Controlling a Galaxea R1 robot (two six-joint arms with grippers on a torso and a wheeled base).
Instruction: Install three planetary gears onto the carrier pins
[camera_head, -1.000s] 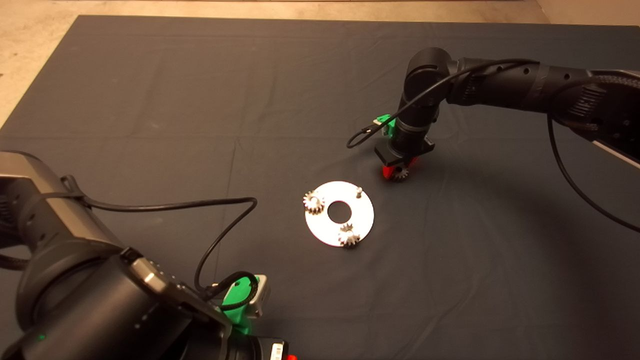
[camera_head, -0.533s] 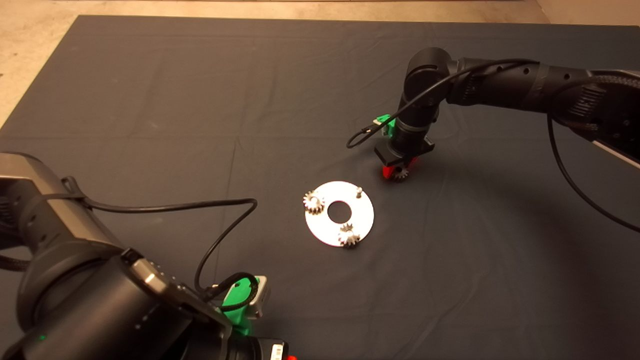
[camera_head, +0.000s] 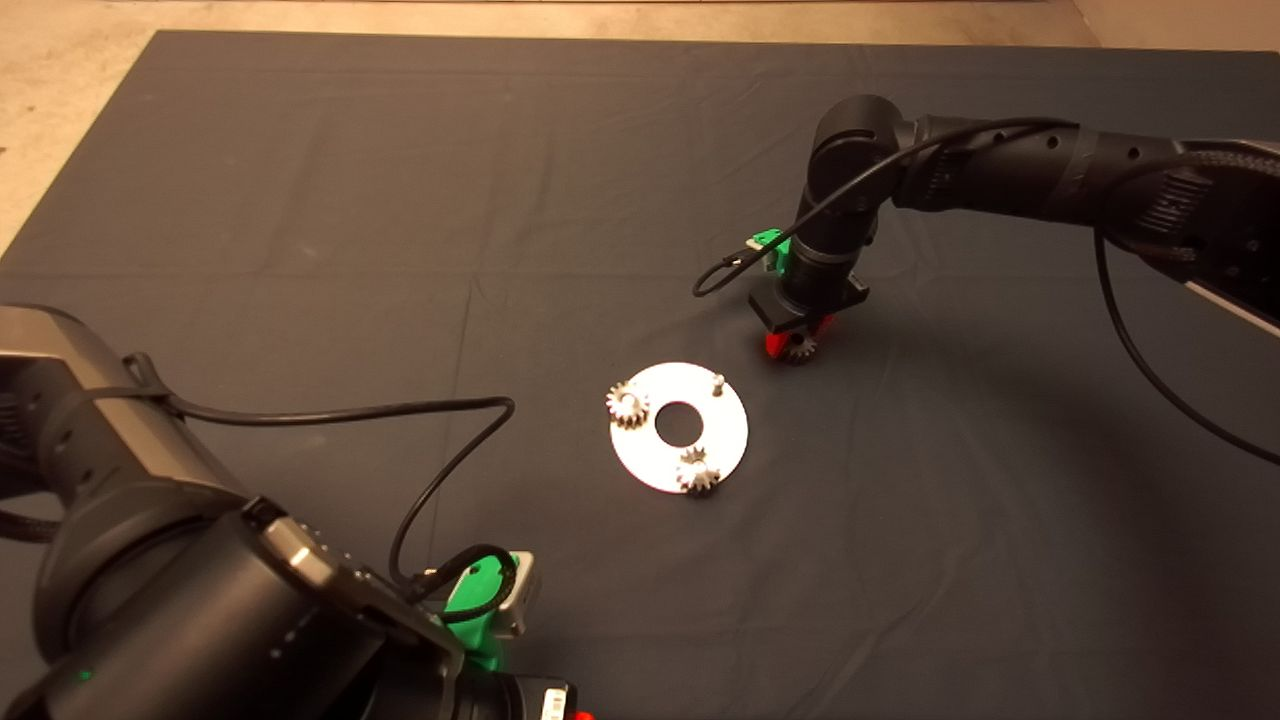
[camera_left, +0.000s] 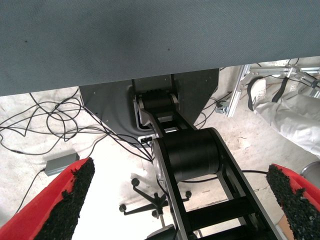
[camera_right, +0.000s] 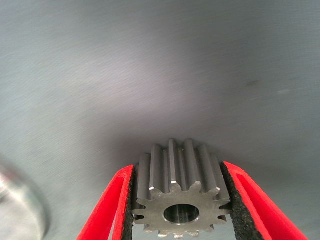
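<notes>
Both arms are built of black cylindrical segments. The right arm (camera_head: 1000, 180) has a rounded elbow joint, small recessed screws along its forearm and a thin black cable looping beside the wrist. The left arm (camera_head: 150, 560) carries a grey metallic band, a small green indicator light and a black cable arching over it. Each wrist has a green mount on its side. Each gripper has 2 red fingers (camera_right: 107, 210) faced with black, coarse-textured pads (camera_left: 75, 200).
</notes>
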